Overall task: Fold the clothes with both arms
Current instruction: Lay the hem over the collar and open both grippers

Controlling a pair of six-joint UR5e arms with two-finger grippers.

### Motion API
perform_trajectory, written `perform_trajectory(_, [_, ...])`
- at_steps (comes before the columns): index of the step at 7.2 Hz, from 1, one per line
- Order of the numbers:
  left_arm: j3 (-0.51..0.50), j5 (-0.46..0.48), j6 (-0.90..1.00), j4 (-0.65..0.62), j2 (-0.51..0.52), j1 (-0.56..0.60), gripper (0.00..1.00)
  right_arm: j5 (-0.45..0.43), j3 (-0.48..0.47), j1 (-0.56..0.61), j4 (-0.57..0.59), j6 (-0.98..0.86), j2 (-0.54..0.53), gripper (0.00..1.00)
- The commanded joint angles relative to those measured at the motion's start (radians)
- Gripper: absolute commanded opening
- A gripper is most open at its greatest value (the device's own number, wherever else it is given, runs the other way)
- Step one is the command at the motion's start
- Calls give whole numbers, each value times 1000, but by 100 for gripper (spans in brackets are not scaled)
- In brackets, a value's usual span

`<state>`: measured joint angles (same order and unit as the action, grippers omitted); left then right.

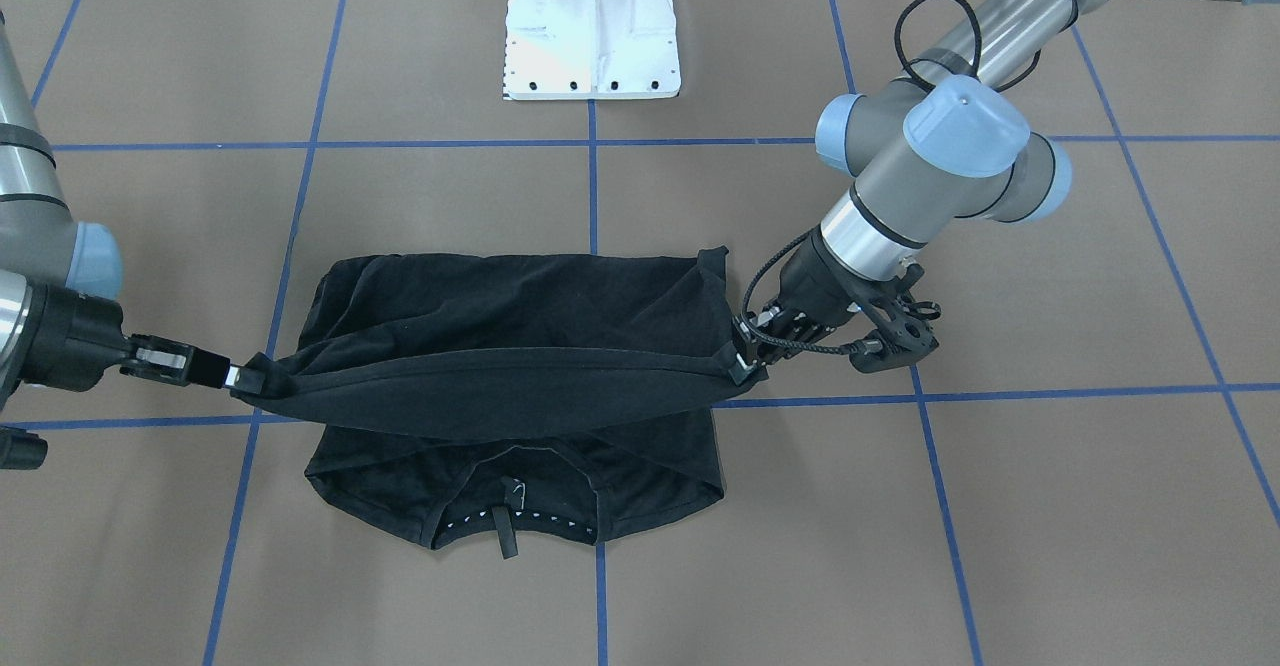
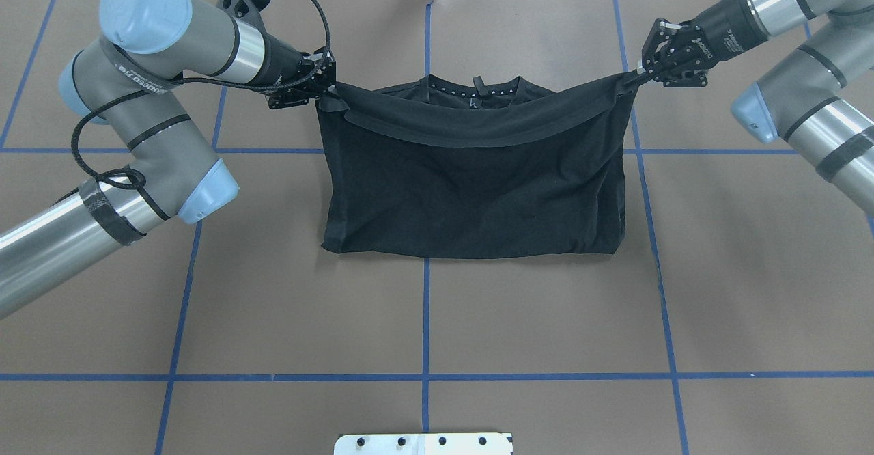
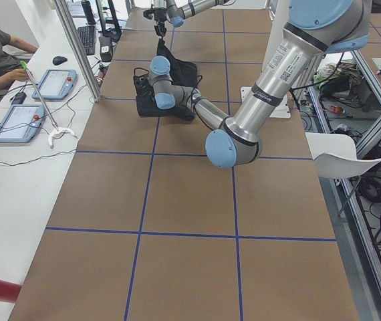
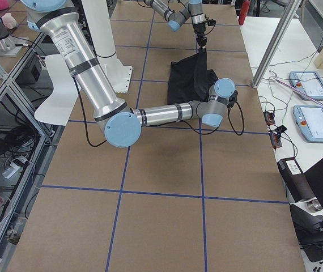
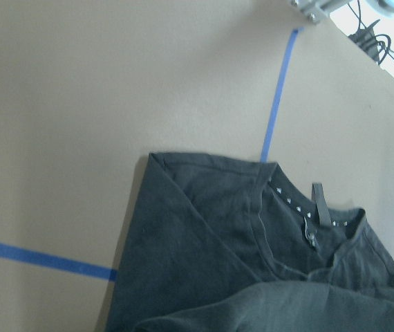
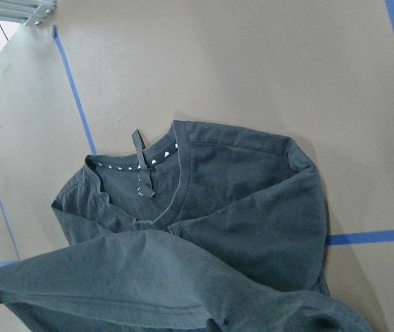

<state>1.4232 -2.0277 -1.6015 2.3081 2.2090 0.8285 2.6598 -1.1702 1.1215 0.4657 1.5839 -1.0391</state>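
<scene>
Arms are working as a pair on the brown tabletop (image 2: 546, 318). Looking down from behind the robot and going from left to right, the left arm (image 2: 157, 120) is showing first, bent at its elbow. Its left hand (image 2: 326, 96) is pinching one corner of the black T-shirt (image 2: 471, 195), squeezed tight on the cloth. The T-shirt is lying in the middle of the tabletop, folded in half, with the fold on the side close to the robot. The bottom edge (image 2: 478, 134) is being held up in the air. It is stretching from one hand to the other, sideways across the tabletop, and it is drooping a little in the middle. Just past that drooping edge, the neck hole (image 2: 478, 89) is peeking out, lying flat on the far side from the robot. Next, the right hand (image 2: 635, 76) is pinching the other corner, also squeezed tight on the cloth, and the right arm (image 2: 799, 89) is sitting behind it.

Both hands are sitting about the same way along, so neither one is closer to the neck hole. The hands are probably needing to go down together and lay the edge flat near the neck hole. If one hand is going faster, the edge may be landing crooked.
</scene>
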Motion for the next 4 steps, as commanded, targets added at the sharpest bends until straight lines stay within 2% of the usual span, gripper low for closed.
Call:
perform_trajectory(1, [-147,47,0,54,65,1,0,-90,32,-41,27,-1,21,0])
perform_trajectory(2, [-246,49,0,80,122,1,0,-118,41,-57,27,-1,24,0])
perform_trajectory(3, [-309,50,-2,121,136,1,0,-138,70,-65,27,1,40,0])
perform_trajectory(4, [-328,52,0,143,135,1,0,-153,84,-68,27,1,47,0])
